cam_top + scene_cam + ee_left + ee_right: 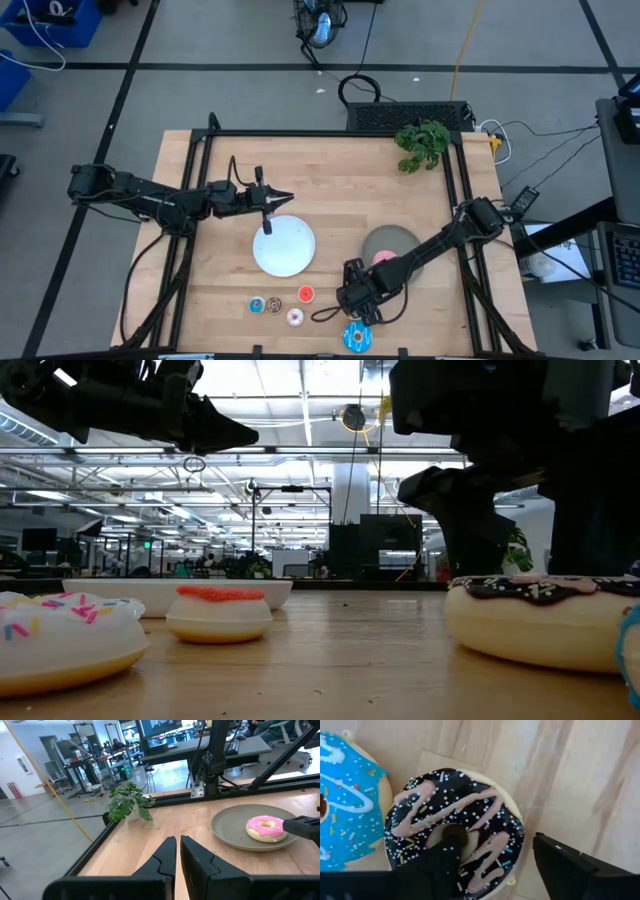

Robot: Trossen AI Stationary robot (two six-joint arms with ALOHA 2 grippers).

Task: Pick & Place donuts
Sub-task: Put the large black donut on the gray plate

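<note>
While the right end effector point(495, 865) stands low over the chocolate donut point(455, 830) near the front edge of the bench point(200, 290), its fingers are spread wide — one dark finger point(437, 867) lies across the ring's hole, the other is clear of the rim on bare wood.

Left end effector point(287, 198): raised above the far rim of the white plate point(284, 246), fingers drawn close together with only a slit between them, holding nothing.

Edges and room: a black rail frames the bench; bare wood lies open between the white plate and the left rail, and along the back as far as the small green plant point(422, 142) in the far right corner.

Count — donuts, six seen from above:
- pink donut point(384, 258), one, on the grey plate point(385, 240);
- large blue donut point(356, 337), one, at the front edge, just beside the chocolate one;
- small donuts in a cluster in front of the white plate: blue point(257, 305), brown point(274, 305), red-orange point(305, 293), whitish-pink point(295, 317).

Plates, two. Readable writing: none seen.
</note>
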